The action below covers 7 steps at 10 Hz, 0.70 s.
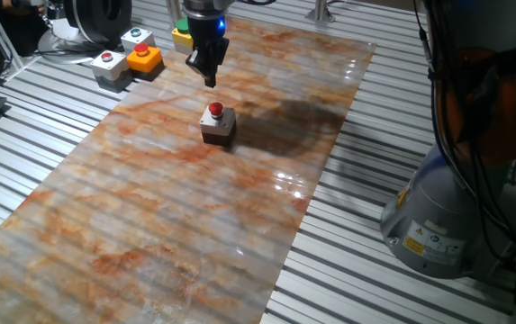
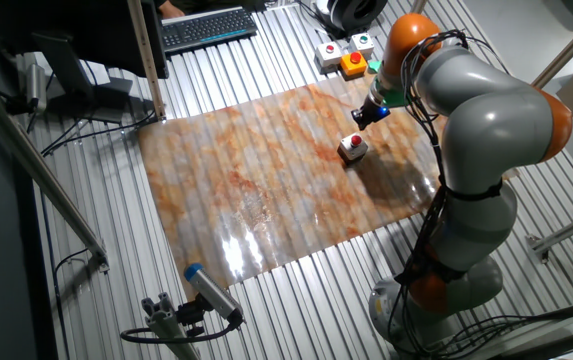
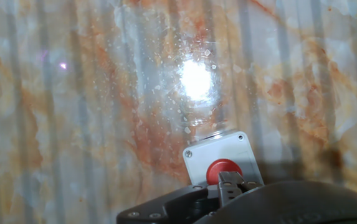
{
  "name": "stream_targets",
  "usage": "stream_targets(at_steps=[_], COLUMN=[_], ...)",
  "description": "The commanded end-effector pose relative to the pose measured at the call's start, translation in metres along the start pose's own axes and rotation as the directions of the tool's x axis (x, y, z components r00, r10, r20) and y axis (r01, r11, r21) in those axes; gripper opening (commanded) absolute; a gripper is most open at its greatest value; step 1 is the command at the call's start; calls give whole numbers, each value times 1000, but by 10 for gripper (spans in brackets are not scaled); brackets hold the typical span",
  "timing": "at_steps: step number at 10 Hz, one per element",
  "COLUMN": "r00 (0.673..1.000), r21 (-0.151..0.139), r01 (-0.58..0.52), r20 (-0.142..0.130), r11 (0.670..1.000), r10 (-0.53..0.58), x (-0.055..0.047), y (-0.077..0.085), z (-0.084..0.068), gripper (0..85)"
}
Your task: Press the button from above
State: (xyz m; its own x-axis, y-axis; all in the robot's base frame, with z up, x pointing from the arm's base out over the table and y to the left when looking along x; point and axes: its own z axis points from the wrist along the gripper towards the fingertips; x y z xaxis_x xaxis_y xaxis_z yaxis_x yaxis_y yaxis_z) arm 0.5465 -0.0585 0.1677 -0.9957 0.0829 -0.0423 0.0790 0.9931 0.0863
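hanging above the marbled mat, the gripper points its dark fingers straight down, its tips up in the air, clear of everything and holding nothing. in one fixed view the fingers taper to what looks like a single point, and the hand view shows only a ribbed fingertip at the bottom edge; the tips are together. a blue light glows on the wrist just above the fingers.

the button sits below and slightly nearer than the gripper, on the far half of the mat and well apart from the other boxes. it is a small round red cap standing proud of a square box with a pale grey top, a screw at each visible corner, and a dark brown base. in the hand view the red cap lies just beside the fingertip.

off the mat at the far left, on the slatted metal table, stand an orange box, a light grey box with a red button, and another with a green one. a yellow warning label on the robot base at right is too small to read.
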Motion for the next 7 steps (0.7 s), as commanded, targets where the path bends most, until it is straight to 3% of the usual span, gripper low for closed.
stream_targets(at_steps=[1,7], r00=[1000,1000], r21=[-3,1], r01=[-2,-10], r20=[1,6], r11=[1000,1000], r10=[2,10], x=[0,0], y=[0,-2], z=[2,8], gripper=[0,0])
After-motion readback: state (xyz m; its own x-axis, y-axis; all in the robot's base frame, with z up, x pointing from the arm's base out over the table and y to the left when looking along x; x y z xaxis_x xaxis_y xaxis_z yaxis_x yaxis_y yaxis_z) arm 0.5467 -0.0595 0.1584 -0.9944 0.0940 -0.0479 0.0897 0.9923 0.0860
